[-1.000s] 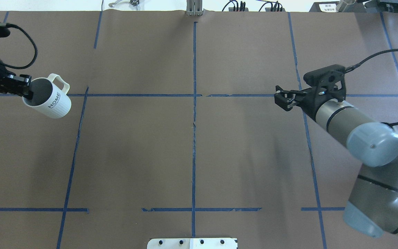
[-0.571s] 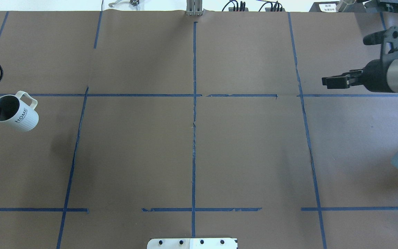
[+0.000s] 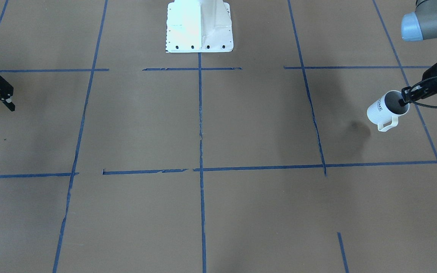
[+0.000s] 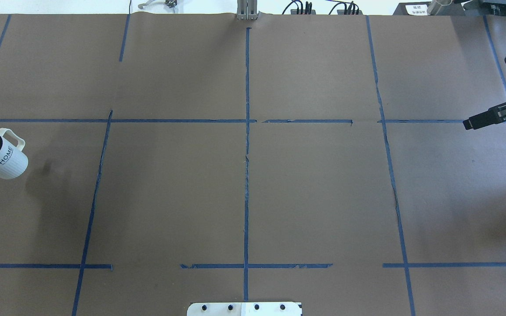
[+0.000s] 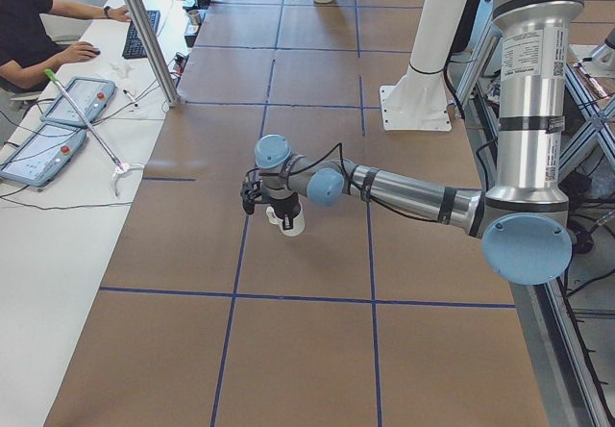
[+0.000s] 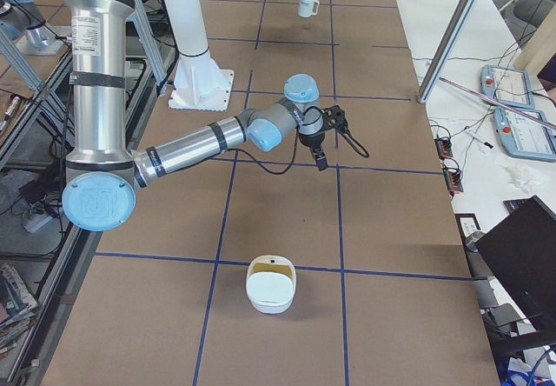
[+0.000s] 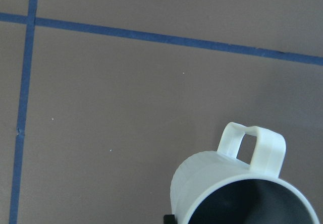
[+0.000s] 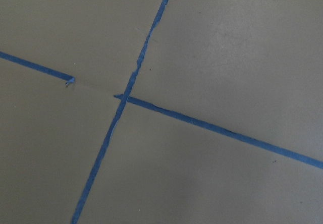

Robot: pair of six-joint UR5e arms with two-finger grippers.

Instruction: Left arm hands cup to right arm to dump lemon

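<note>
The white cup [image 4: 3, 160] with "HOME" lettering hangs tilted above the table at the far left, its handle pointing away from the robot. My left gripper [image 3: 404, 101] is shut on its rim, with one finger inside the mouth. The cup also shows in the front view [image 3: 382, 109], the left view [image 5: 288, 221] and the left wrist view [image 7: 227, 188]. Its inside looks dark and no lemon shows. My right gripper [image 4: 469, 124] is at the far right edge, far from the cup; in the front view [image 3: 12, 100] its fingers stand apart and hold nothing.
Brown paper [image 4: 244, 184] with blue tape lines covers the table. The white robot base plate [image 3: 199, 26] sits mid-table on the robot's side. A white bowl [image 6: 271, 287] stands at the table's right end. An operator [image 5: 29, 23] sits at a side desk.
My left gripper has carried the cup left and toward the robot, to the view's edge. My right arm has pulled back to the far right edge.
</note>
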